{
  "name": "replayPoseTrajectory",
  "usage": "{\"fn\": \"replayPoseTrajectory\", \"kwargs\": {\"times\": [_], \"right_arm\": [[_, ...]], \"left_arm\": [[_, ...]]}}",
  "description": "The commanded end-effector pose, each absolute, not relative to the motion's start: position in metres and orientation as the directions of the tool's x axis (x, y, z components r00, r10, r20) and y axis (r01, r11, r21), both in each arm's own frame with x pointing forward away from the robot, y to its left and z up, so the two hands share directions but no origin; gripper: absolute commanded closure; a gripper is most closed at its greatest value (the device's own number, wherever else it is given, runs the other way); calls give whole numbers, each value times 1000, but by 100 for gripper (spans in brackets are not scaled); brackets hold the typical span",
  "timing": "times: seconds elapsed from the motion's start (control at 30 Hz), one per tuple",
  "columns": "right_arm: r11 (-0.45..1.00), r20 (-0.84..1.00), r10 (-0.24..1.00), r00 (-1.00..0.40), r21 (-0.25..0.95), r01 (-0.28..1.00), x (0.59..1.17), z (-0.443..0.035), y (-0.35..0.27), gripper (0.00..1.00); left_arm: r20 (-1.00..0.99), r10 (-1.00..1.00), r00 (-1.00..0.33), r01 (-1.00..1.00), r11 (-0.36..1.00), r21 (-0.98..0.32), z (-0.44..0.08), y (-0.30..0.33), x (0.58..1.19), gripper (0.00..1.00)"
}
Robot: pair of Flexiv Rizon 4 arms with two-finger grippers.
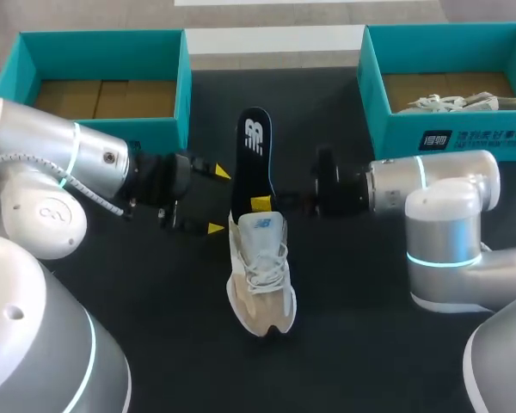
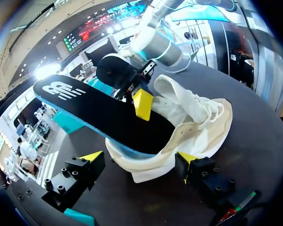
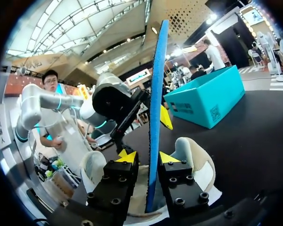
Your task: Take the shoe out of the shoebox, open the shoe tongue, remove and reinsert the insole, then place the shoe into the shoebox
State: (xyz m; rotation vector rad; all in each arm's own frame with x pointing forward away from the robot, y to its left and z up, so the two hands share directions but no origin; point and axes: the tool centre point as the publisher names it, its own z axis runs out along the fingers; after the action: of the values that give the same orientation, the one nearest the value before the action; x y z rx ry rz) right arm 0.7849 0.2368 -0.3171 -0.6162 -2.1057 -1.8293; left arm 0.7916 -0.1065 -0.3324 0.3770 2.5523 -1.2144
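The shoe (image 1: pixel 260 280) was seen lying on the dark table (image 1: pixel 370 344), outside both the left shoebox (image 1: pixel 168 129) and the right shoebox (image 1: pixel 473 138), with its toe toward the robot and its heel toward the far side. The insole (image 1: pixel 253 159) was found half in and half out: its front end was lodged in the shoe's mouth, while the logo end projected up and away beyond the collar. The right gripper (image 3: pixel 146 158) was closed to a narrow slot on the insole, with one yellow tip laid on the printed face and the other set against the underside, near where the insole left the shoe. The left gripper (image 2: pixel 139 158) was spread wide with nothing held, its fingers standing either side of the heel; whether one brushed the heel could not be told. The insole was judged light, thin and flexible, and likely to buckle if pushed endwise. A pinch across its flat faces close to the shoe's mouth was therefore thought best. The shoe was judged light and soft in its upper, and liable to slide on the smooth table when the insole was driven in. The firmer heel was considered the place to be clamped from both sides for bracing, with laces and tongue avoided.
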Motion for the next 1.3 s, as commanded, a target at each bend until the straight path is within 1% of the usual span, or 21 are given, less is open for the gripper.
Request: {"fn": "replayPoseTrajectory", "kwargs": {"times": [0.03,0.07,0.13,0.2,0.23,0.27,0.5,0.87,1.1,1.13,1.17,1.23,1.3], "right_arm": [[115,471,125,-873,867,484,795,-312,239,73],[117,469,123,-875,868,482,797,-311,239,73],[125,475,99,-874,866,485,801,-310,240,77],[130,514,59,-856,846,517,804,-313,242,80],[145,522,57,-851,839,524,805,-316,243,84],[149,532,51,-845,833,533,805,-318,243,100],[183,577,44,-816,798,574,796,-331,241,100],[230,637,82,-767,736,636,763,-349,233,100],[230,621,93,-778,747,624,765,-345,236,100],[227,615,92,-783,753,618,766,-342,236,91],[229,610,91,-787,757,613,767,-340,236,77],[227,597,92,-797,767,601,770,-336,237,67],[229,585,92,-806,775,589,774,-332,237,65]], "left_arm": [[-365,111,-924,353,614,-706,-332,-108,792,0],[-365,111,-924,353,614,-706,-332,-108,792,0],[-365,111,-924,353,614,-706,-332,-108,792,0],[-365,111,-924,353,614,-706,-332,-108,792,0],[-365,111,-924,353,614,-706,-332,-108,792,0],[-365,111,-924,353,614,-706,-332,-108,792,0],[-365,111,-924,353,614,-706,-332,-108,792,0],[-365,111,-924,353,614,-706,-332,-108,792,0],[-365,111,-924,353,614,-706,-332,-108,792,0],[-365,111,-924,353,614,-706,-332,-108,792,0],[-365,111,-924,353,614,-706,-332,-108,792,0],[-365,111,-924,353,614,-706,-332,-108,792,0],[-365,111,-924,353,614,-706,-332,-108,792,0]]}}
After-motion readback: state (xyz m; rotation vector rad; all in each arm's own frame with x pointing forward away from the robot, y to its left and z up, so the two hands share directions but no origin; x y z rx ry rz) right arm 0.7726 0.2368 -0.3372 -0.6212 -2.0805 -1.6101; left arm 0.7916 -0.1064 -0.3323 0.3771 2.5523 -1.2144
